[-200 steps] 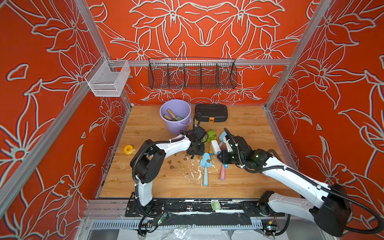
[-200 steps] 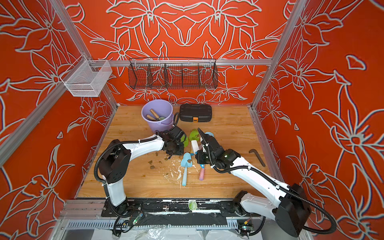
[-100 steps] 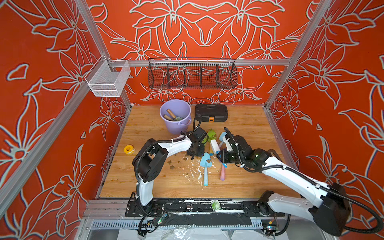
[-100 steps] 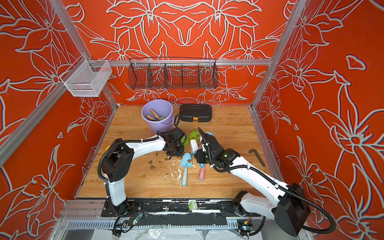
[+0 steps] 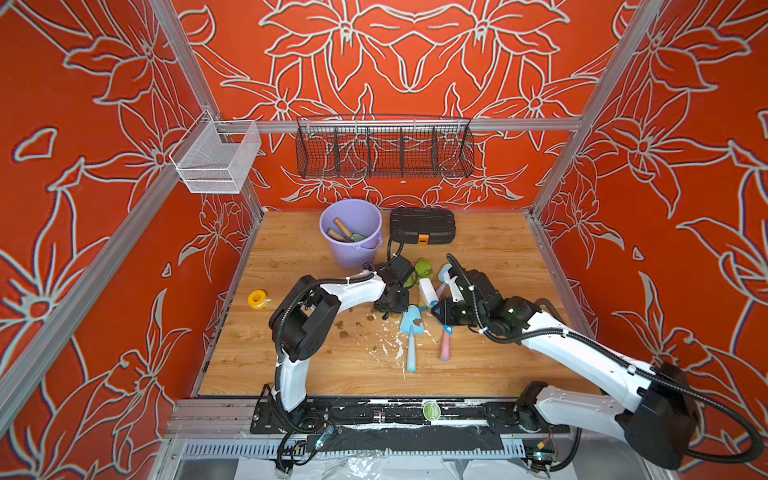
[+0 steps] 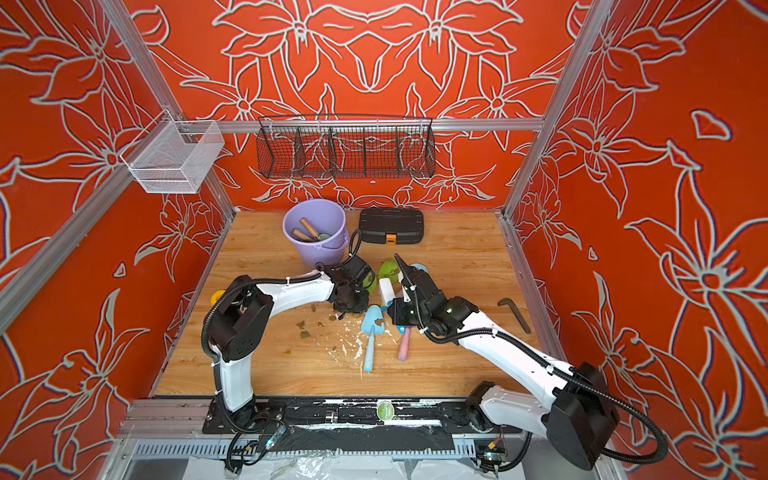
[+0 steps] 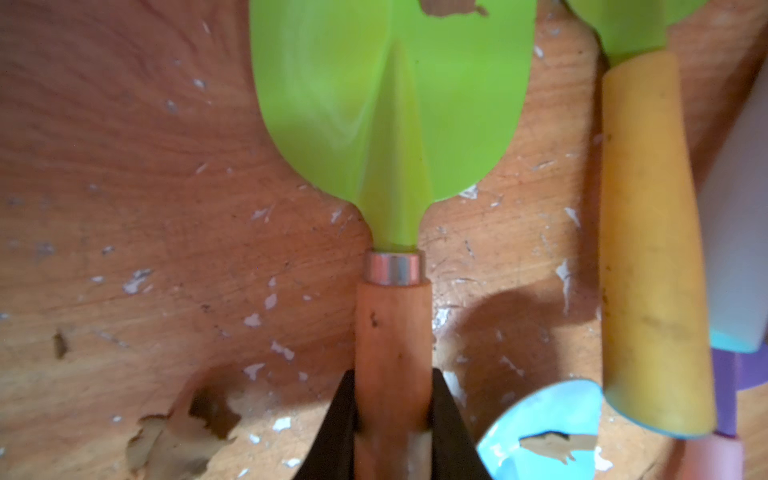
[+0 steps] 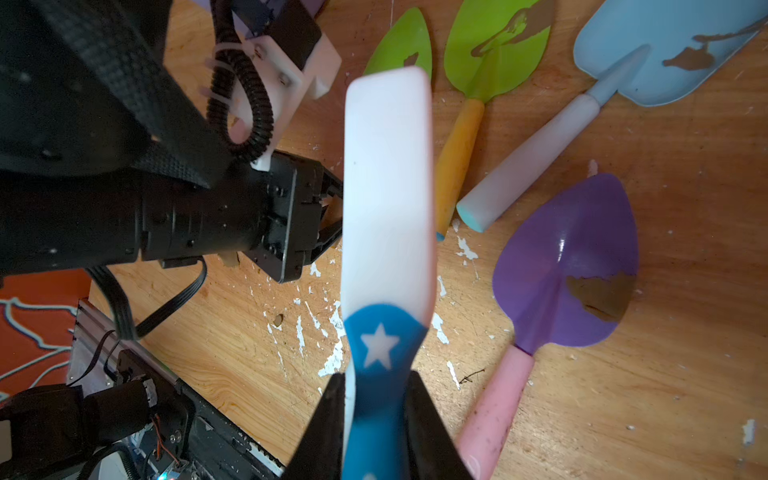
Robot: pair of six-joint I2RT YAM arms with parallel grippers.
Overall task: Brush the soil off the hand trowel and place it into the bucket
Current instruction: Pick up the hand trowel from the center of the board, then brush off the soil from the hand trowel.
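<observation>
We find the left gripper (image 7: pixel 392 399) clamped on the wooden handle of the green trowel (image 7: pixel 390 104), with soil (image 7: pixel 446 7) at the blade tip ahead of its jaws, and the right gripper (image 8: pixel 376 399) closed on the brush (image 8: pixel 386 187); we advise lifting the blade clear before sweeping, the bucket (image 5: pixel 353 255) standing just beyond the left gripper.

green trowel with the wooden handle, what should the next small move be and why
Probably lift the green trowel slightly off the table toward the brush. The left end effector is shut on its wooden handle, a soil smear sits near the blade tip, and the right end effector holds the brush ready beside it.
</observation>
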